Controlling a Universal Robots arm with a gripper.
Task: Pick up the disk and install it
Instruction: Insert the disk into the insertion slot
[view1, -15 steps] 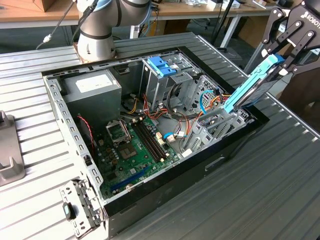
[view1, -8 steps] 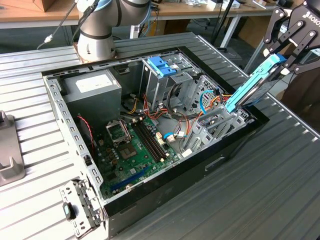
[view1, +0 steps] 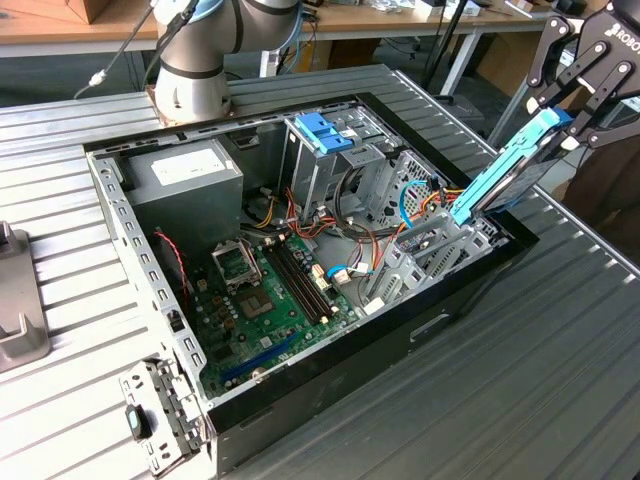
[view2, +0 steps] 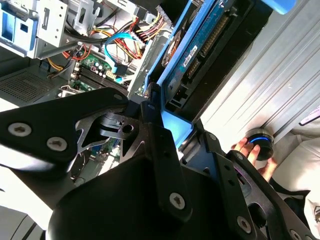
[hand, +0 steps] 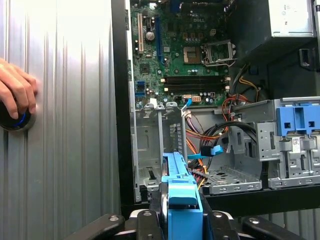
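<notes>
The gripper (view1: 560, 125) is clamping the upper end of the disk (view1: 500, 178), which is leaning steeply, its lower end meeting the grey drive bay (view1: 425, 250) just inside the computer case's wall (view1: 470, 295). I reckon that tilt is risking a jam on the bay's rails, or a snag on the orange and blue cables (view1: 425, 200) beside it. Free room is lying upward and out over the ribbed table (view1: 560, 380), where a person's hand (hand: 17, 90) is resting on a dark puck (hand: 10, 120).
</notes>
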